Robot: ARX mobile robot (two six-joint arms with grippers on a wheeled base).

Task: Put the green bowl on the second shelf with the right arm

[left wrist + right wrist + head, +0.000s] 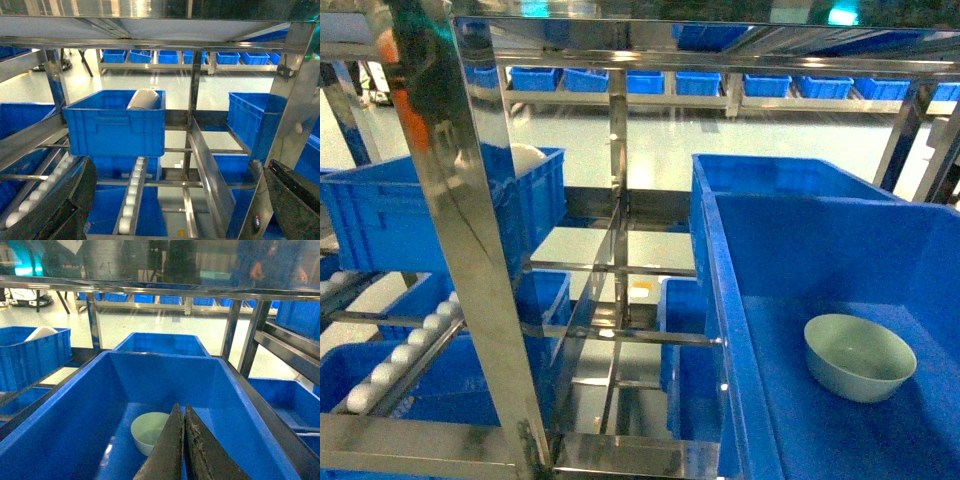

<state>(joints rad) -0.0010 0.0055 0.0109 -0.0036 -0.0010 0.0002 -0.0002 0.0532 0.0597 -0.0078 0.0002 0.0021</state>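
The green bowl [860, 357] sits upright on the floor of a large blue bin [740, 330] at the right of the head view. In the right wrist view the green bowl [148, 431] lies just left of and beyond my right gripper [181, 409], which hovers over the bin [70, 425], shut and empty. The second shelf [131, 196] is a steel rack tier with rails and white roller tracks, seen ahead in the left wrist view. My left gripper [172, 210] is open, its dark fingers [55, 200] wide apart at the frame's lower corners. Neither gripper shows in the head view.
A shiny steel upright [470, 230] stands close at the left of the head view. Another blue bin [115, 122] holding a white object rests on the roller tracks. A steel divider [210, 175] splits the tier. More blue bins [790, 175] sit behind and below.
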